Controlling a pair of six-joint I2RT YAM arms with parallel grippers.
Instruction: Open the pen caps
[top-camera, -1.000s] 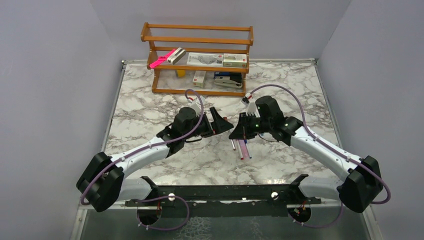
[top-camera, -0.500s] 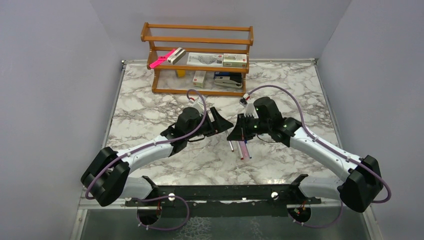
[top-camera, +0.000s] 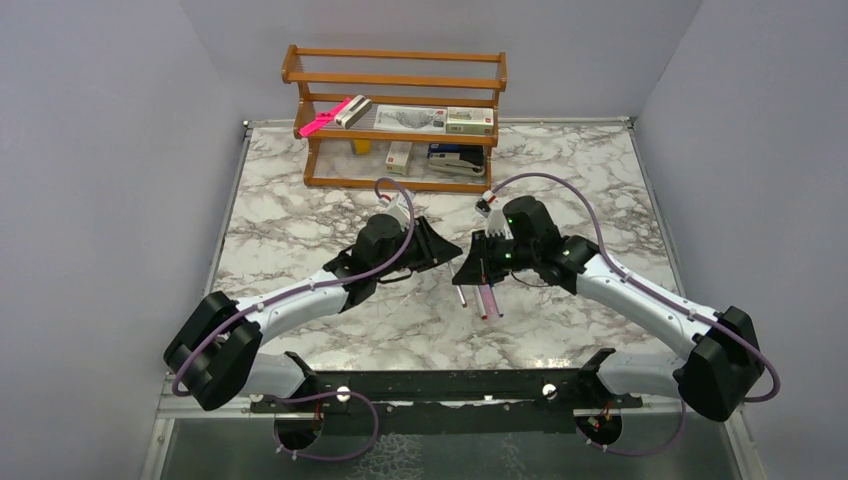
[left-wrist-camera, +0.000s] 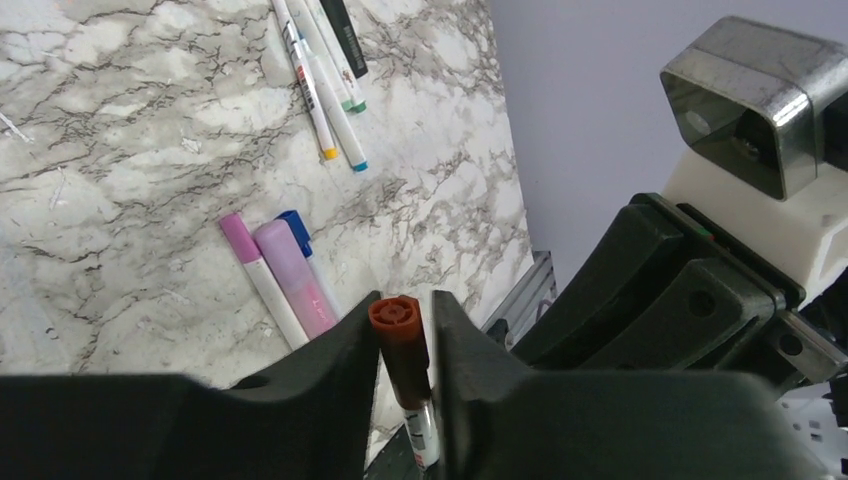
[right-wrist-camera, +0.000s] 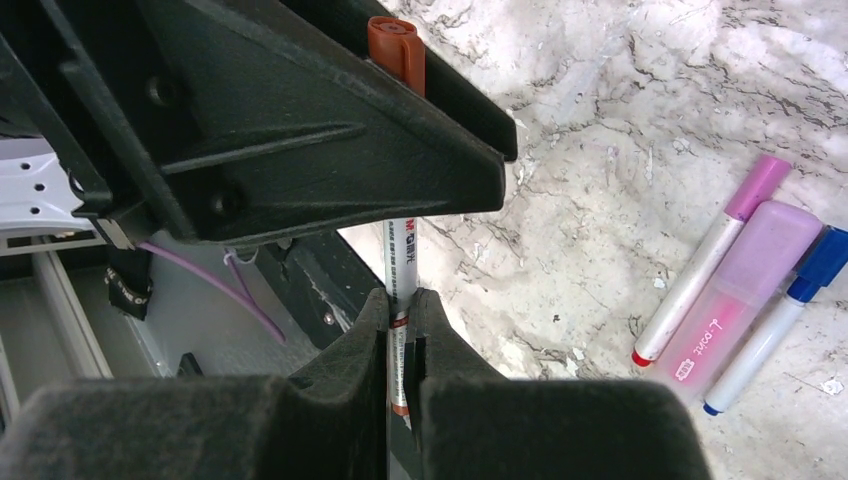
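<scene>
Dark-red cap (left-wrist-camera: 400, 325) now sits between the fingers of the left gripper (left-wrist-camera: 404, 322), which a second ago stood wide apart and short of it. That arm has slid in toward its partner and the jaws have come in against the cap's two sides, seemingly pinching it, with the cap's flat end poking just past the fingertips. Just in front, at about the same height, the right gripper (right-wrist-camera: 400, 310) is pressed together on the white barrel of the same pen (right-wrist-camera: 402, 250), holding it roughly level in the air between the two arms, above the table (right-wrist-camera: 620, 120). By my reading this is the moment just before the pull: each end is held by one hand, so drawing them apart along the barrel should free the cap, provided the pinch on the stubby cap is firm enough not to slip. Lying on the marble beneath are a lilac-capped marker (right-wrist-camera: 705, 260), a pink highlighter (right-wrist-camera: 740, 290) and a blue-capped marker (right-wrist-camera: 790, 300), side by side and touching, their caps on. Farther off lie the other pens (left-wrist-camera: 320, 90), close together; whether their small coloured ends are caps or tips I cannot tell. At the back stands a wooden shelf (top-camera: 400, 80).
</scene>
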